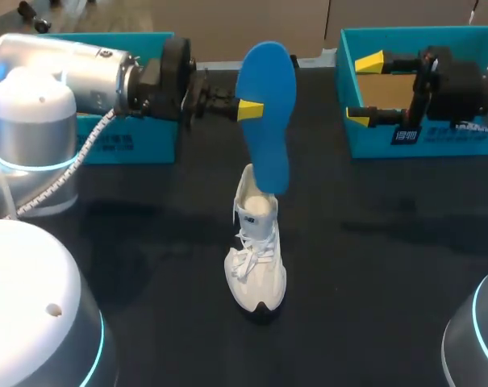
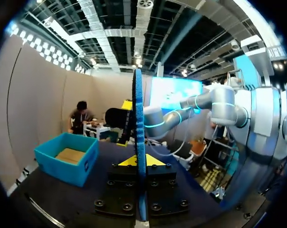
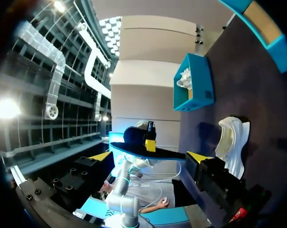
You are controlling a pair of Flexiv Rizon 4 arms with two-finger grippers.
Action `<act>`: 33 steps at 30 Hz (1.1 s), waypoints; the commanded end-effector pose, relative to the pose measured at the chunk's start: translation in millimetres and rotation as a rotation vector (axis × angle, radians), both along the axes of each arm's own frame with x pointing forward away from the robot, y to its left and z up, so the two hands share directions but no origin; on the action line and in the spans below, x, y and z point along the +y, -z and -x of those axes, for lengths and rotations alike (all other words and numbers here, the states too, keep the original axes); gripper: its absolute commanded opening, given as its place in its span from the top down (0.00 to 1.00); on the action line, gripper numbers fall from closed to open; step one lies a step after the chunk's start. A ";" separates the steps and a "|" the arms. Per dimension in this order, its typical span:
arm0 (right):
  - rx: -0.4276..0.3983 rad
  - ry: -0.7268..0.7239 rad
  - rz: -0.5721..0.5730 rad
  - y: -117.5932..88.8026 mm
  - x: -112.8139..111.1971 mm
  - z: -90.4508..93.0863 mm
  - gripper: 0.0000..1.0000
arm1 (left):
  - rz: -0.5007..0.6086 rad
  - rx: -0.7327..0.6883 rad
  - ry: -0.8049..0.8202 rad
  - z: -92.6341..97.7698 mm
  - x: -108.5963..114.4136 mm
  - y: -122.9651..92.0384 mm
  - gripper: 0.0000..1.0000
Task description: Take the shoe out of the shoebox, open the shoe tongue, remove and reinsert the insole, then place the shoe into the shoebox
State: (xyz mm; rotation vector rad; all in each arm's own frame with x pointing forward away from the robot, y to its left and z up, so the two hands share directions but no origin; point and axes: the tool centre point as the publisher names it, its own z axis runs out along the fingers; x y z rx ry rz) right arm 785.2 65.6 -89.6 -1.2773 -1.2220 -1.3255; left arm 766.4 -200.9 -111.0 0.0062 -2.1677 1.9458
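The blue insole (image 1: 268, 113) hangs upright in the air above the white shoe (image 1: 256, 250), its lower end close over the shoe's opening. My left gripper (image 1: 250, 109) is shut on the insole's edge; in the left wrist view the insole (image 2: 138, 123) stands edge-on between the yellow tips of that gripper (image 2: 137, 161). The shoe stands on the black table, toe toward the front edge. My right gripper (image 1: 364, 90) is open and empty above the right shoebox (image 1: 469, 137). In the right wrist view the open right gripper (image 3: 149, 157) faces the insole (image 3: 167, 153) and the shoe (image 3: 233, 142).
A second teal box (image 1: 106, 141) stands at the back left under my left arm; crumpled white paper lies inside this box (image 3: 193, 83). The right shoebox (image 2: 67, 159) has a brown bottom. Black table (image 1: 373, 266) surrounds the shoe.
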 end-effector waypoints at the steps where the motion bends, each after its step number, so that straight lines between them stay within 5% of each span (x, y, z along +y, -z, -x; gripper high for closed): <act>1: 0.001 0.001 0.001 0.2 1.3 -0.1 0.00 | -0.165 0.835 0.139 -3.0 0.7 0.3 1.00; 4: 0.001 0.001 0.001 0.2 1.3 -0.1 0.00 | -0.115 0.936 0.190 -2.5 1.8 0.3 1.00; 28: 0.001 0.001 0.001 0.2 1.3 -0.1 0.00 | -0.115 0.936 0.190 -2.5 1.8 0.3 1.00; 33: 0.001 0.001 0.001 0.2 1.3 -0.1 0.00 | -0.148 1.054 0.165 -2.9 1.8 8.7 1.00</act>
